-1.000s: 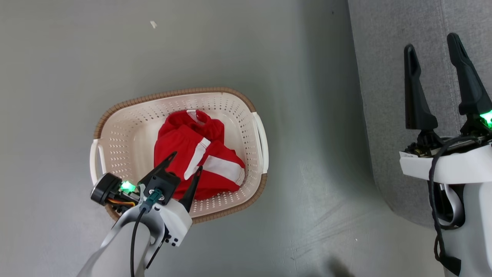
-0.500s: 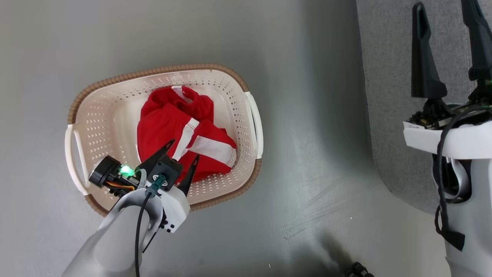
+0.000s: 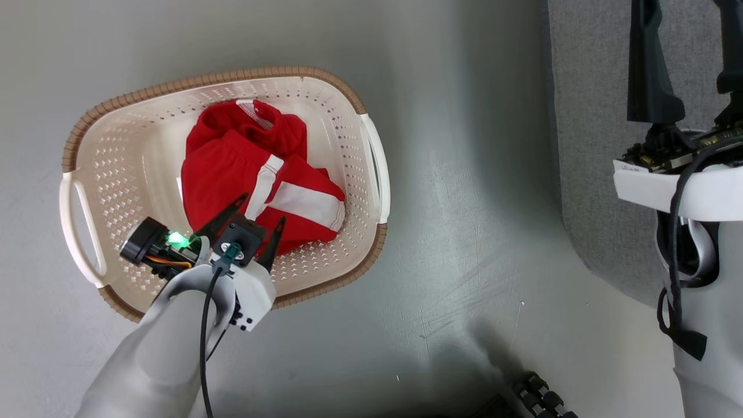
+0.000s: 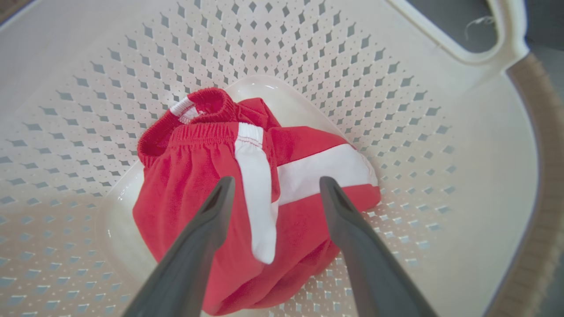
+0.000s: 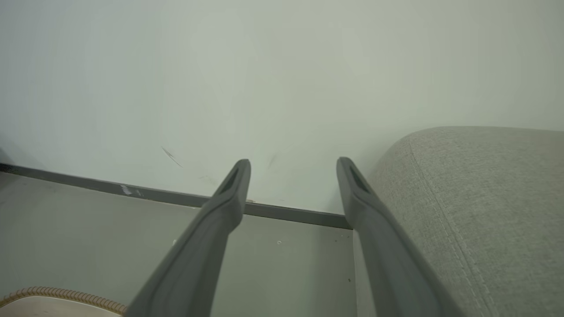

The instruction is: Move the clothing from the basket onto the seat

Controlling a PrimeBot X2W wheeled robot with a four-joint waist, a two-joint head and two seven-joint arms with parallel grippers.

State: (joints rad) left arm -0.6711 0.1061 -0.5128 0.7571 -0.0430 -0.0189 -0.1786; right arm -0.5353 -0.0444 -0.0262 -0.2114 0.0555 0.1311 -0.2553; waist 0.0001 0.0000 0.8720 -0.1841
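Left gripper [image 4: 277,182] is down inside the basket [image 3: 174,88], fingers spread wide and gripping nothing, poised over the red clothing [image 3: 232,168]. The clothing lies bundled on the basket floor. Right gripper [image 5: 294,162] is wide apart and empty at the edge of the grey seat [image 5: 484,198].

Bare floor [image 3: 464,203] (wide) between basket [image 3: 116,157] and seat [image 3: 592,145]

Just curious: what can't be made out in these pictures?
Clothing: bunched in the basket; its folds hide how many pieces, head and left wrist views.
Left gripper: head view, its jaws hide whether they touch the cloth.
Right gripper: jaws' tips cut off by the head view's top edge.
Seat: cut off by the head view's right edge.
Dark ridged thing: cut off by its bottom edge.
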